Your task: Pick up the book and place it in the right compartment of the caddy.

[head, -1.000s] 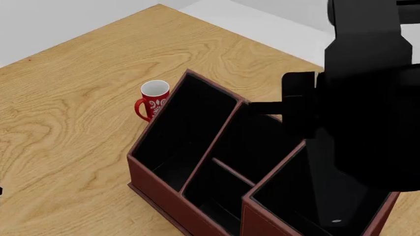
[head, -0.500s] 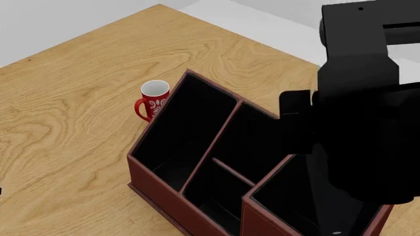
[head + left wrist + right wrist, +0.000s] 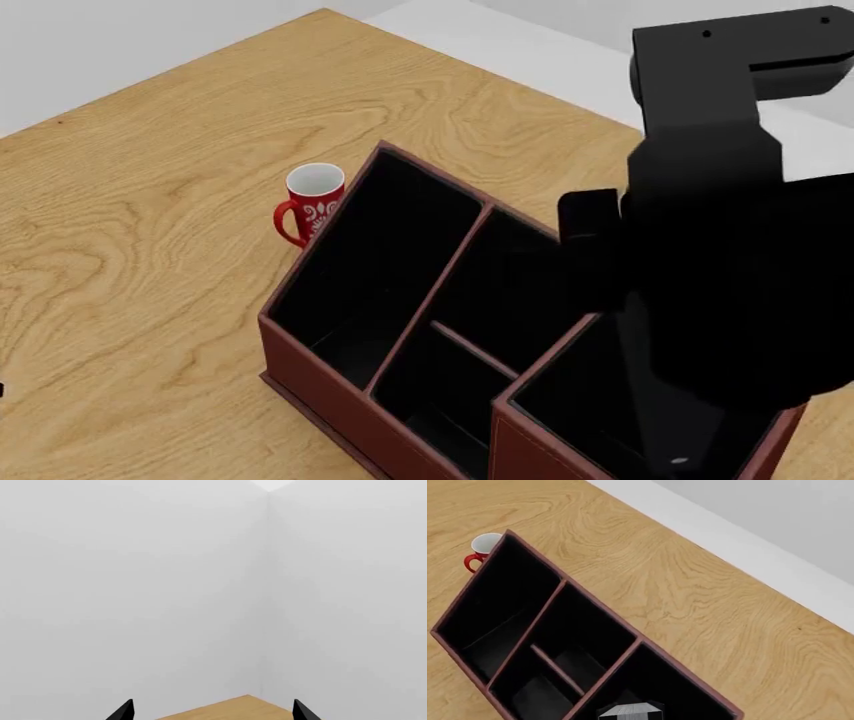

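Note:
The caddy [image 3: 314, 375] stands on the wooden table, reddish-brown outside and black inside. My right arm [image 3: 721, 280] reaches down into the right compartment [image 3: 567, 400], the tall well at the near right, and hides most of it. In the right wrist view the book [image 3: 630, 711] shows its white page edge between black covers. It sits at the jaw position inside that compartment [image 3: 674, 685], held upright; the fingers themselves blend into the black. My left gripper [image 3: 212, 712] is open, its two tips wide apart with nothing between them, and it faces a white wall.
A red mug [image 3: 311, 203] with a white inside stands just outside the caddy's far left corner, also in the right wrist view [image 3: 484, 547]. Bare wooden table [image 3: 160, 200] spreads to the left of the caddy. The table's far edge runs behind the caddy.
My right arm has come lower and slightly left over the right compartment, carrying the book deeper into it. The caddy and mug have not moved.

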{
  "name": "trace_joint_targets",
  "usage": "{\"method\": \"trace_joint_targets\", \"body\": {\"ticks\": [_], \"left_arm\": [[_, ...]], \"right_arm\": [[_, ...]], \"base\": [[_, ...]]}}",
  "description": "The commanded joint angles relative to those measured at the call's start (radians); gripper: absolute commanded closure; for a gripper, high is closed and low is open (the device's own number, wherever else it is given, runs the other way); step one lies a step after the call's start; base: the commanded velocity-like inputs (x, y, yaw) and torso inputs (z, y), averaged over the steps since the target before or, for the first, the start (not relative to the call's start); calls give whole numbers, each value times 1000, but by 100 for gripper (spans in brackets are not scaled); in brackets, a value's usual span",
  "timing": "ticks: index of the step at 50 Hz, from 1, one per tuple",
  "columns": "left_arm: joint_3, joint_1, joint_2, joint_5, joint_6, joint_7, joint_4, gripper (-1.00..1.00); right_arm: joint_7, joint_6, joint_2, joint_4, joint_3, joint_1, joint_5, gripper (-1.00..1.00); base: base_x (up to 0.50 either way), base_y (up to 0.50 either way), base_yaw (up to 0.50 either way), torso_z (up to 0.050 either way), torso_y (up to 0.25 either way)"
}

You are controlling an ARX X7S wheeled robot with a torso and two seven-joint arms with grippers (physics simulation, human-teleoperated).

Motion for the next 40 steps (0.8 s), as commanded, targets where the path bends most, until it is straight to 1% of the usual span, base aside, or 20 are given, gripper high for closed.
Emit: {"method": "trace_joint_targets", "body": {"ticks": [1,13,30,40], "left_arm": [[4,0,-2,3,5,-1,-4,-100],[13,2,-6,10,7,-3,-2,-100],[26,-2,-8,17,13,-3,-12,-100],[20,-3,-11,12,13,-7,-13,-100]], "right_arm": [[-42,1,9,4,11,-23,-65,100],[-72,-3,29,-5,10,-32,-123,100],[-161,-49,19,5,2,-108,-210,100],[-189,-50,23,11,-6,-120,-245,100]], "base": [[0,0,0,0,0],[0,0,0,1,1],[0,0,0,0,1],[0,0,0,0,2]]}}
